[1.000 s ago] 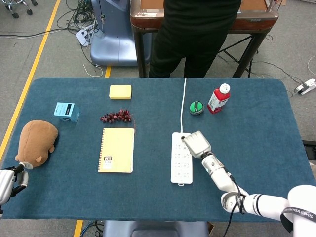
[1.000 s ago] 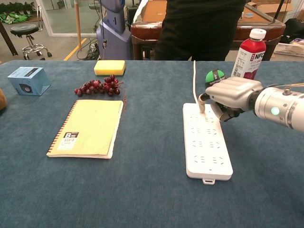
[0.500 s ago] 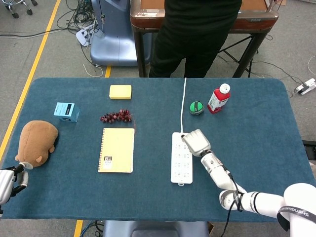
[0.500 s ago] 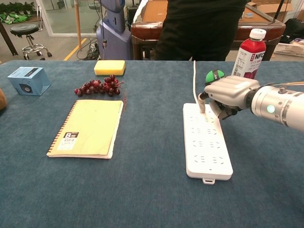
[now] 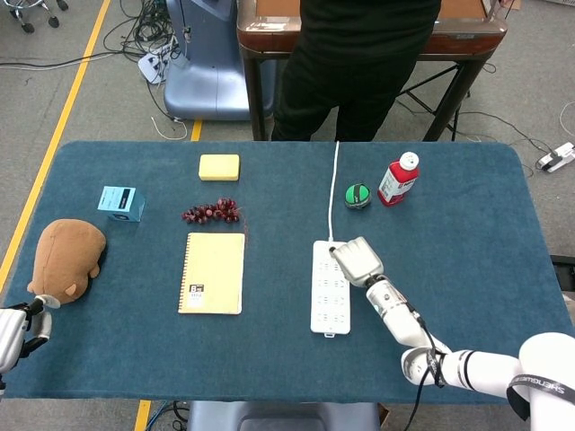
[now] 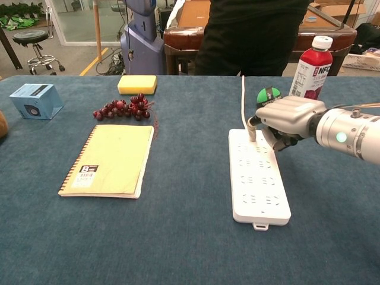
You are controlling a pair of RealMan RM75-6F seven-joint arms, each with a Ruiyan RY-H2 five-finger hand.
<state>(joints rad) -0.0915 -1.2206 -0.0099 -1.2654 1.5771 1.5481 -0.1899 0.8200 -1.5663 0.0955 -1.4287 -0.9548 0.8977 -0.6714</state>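
The right hand (image 6: 289, 120) is curling loosely over the power strip's (image 6: 257, 178) cord end — grip unclear — so it is risking nudging the strip askew.

- Right hand (image 5: 358, 261) at the far right corner of white power strip (image 5: 331, 285), fingers curled beside its cord (image 5: 334, 189).
- Left hand (image 5: 16, 330) low at the bench (image 5: 467, 269) near-left edge, just below brown plush toy (image 5: 66, 258).
- Yellow notebook (image 5: 212, 272) left of the strip; grapes (image 5: 213, 213), sponge (image 5: 219, 167), blue box (image 5: 121, 204) beyond.
- Red bottle (image 5: 397, 179) beside green ball (image 5: 358, 196).
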